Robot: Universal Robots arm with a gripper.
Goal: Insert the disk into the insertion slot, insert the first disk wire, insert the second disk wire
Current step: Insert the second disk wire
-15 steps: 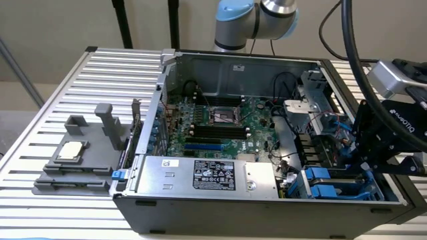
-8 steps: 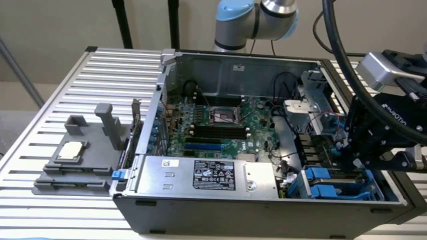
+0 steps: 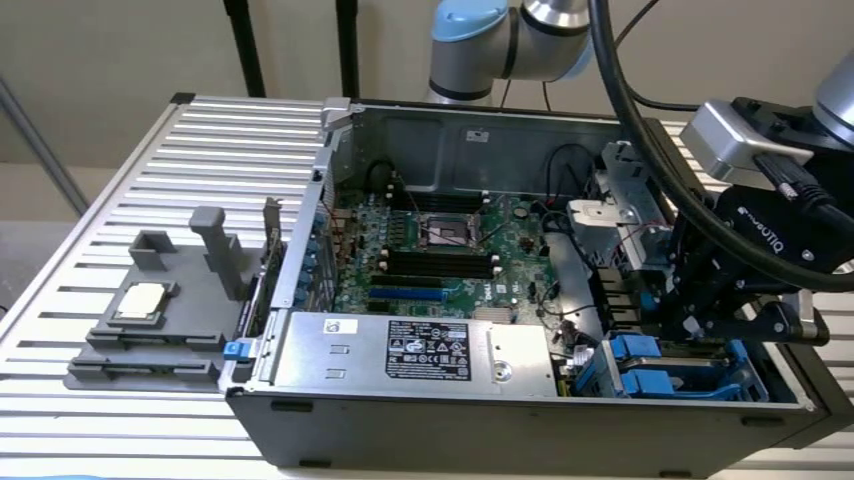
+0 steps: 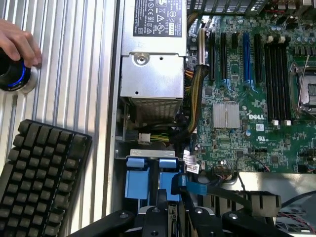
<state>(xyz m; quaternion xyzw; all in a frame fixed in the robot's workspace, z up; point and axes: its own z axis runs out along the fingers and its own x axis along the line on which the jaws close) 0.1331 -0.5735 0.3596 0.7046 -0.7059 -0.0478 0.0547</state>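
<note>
The disk, in its bright blue carrier, lies inside the insertion slot, the grey bay at the case's front corner on the exterior view's right. In the wrist view the carrier's blue tabs sit just ahead of my gripper. A flat blue disk wire runs from the motherboard side and bends in between the black fingers, which are shut on its end. In the exterior view my gripper hangs low over the bay, against the disk's rear edge.
The silver power supply with its black-and-white label borders the bay. The motherboard fills the case floor. A dark grey fixture tray lies on the slatted table. A hand rests on a round black knob beside a keyboard.
</note>
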